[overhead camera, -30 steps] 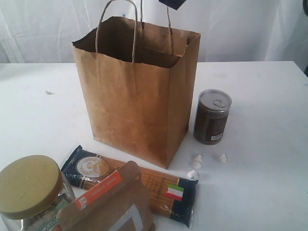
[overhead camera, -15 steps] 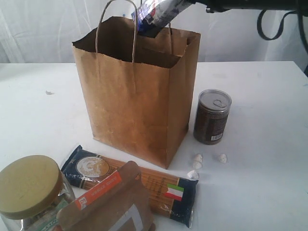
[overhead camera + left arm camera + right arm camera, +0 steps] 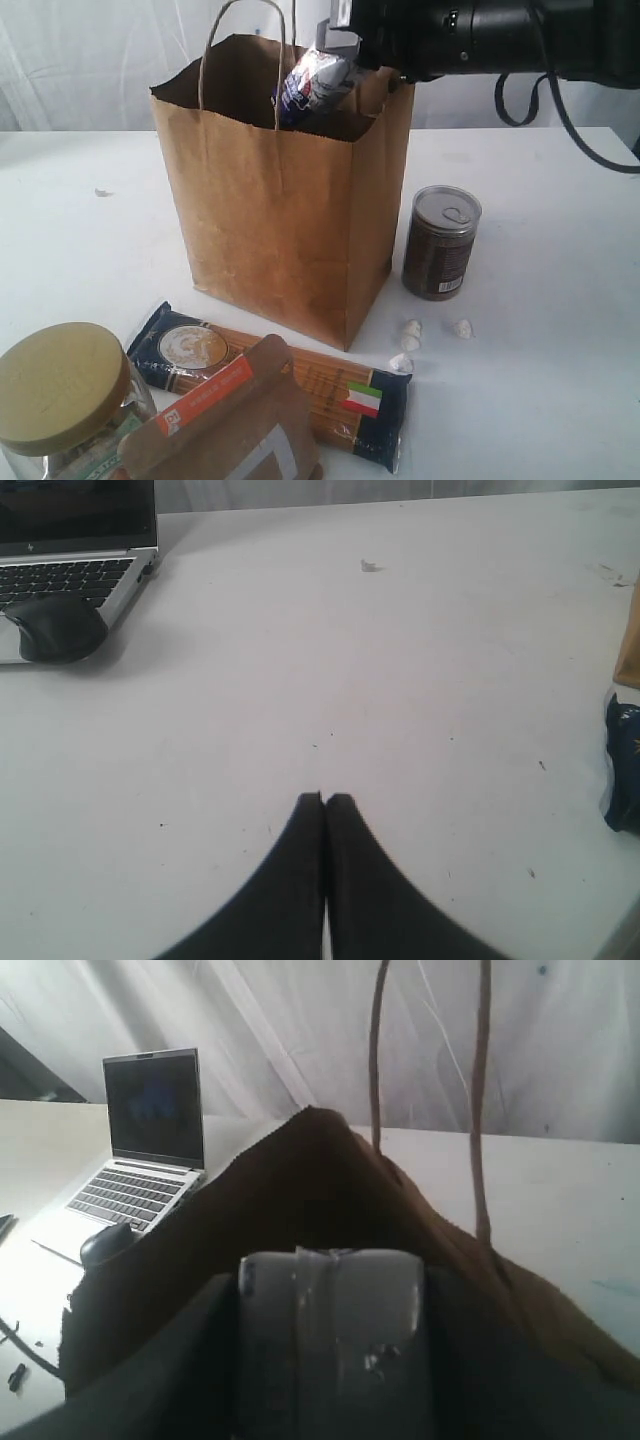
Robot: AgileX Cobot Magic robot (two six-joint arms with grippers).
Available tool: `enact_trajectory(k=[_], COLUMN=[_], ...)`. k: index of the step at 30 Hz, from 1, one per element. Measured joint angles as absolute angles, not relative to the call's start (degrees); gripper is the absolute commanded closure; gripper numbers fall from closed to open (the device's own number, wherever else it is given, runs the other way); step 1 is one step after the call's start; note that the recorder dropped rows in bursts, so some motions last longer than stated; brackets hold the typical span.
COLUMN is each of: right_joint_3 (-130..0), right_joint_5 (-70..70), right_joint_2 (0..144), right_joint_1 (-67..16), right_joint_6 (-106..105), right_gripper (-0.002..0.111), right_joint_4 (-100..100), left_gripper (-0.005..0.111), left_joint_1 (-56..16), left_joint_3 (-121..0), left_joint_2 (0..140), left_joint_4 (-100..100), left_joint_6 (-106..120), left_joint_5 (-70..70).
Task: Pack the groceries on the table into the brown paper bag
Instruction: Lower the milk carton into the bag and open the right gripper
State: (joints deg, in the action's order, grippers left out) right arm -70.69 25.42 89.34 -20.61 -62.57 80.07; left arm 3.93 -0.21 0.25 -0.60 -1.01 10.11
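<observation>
**Grocery packing: stock position**

Right pincer [image 3: 342, 52] pinches the small blue-white packet [image 3: 312, 85], tilted, lower end inside the open top of the brown paper bag [image 3: 270, 220]. Left pincer [image 3: 325, 802]: pressed together above the worktop [image 3: 420, 660] (laptop [image 3: 75, 540] nearby). Can [image 3: 441, 243], jar [image 3: 62, 395], pouch [image 3: 225, 425], spaghetti pack [image 3: 320, 390]: on worktop, outside bag.

No legible text anywhere. Spaghetti pack [image 3: 330, 390], 6 o'clock of the bag [image 3: 280, 220], carries an Italian flag mark [image 3: 364, 399]. Pouch [image 3: 240, 435] orange label [image 3: 205, 395] and can [image 3: 440, 245] barcode [image 3: 450, 285], 3 o'clock of bag, too blurred.
</observation>
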Motion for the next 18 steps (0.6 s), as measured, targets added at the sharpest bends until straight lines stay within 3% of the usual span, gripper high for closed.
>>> enact_trajectory(k=[6,18], right_joint_3=[-70.7,-70.8], right_joint_5=[25.4,22.6], right_joint_2=[90.5,91.6], right_joint_1=[-20.7,-22.9], right_joint_6=[-62.6,-62.7], right_gripper=[0.051,0.051], right_joint_4=[80.6,80.9], left_gripper=[0.107,0.107], left_joint_1=[3.9,3.9], left_joint_3=[-0.2,-0.2], left_joint_2=[0.3,0.3], left_joint_4=[-0.6,-0.6], left_joint_6=[-1.0,-1.0], left_joint_5=[10.1,10.1])
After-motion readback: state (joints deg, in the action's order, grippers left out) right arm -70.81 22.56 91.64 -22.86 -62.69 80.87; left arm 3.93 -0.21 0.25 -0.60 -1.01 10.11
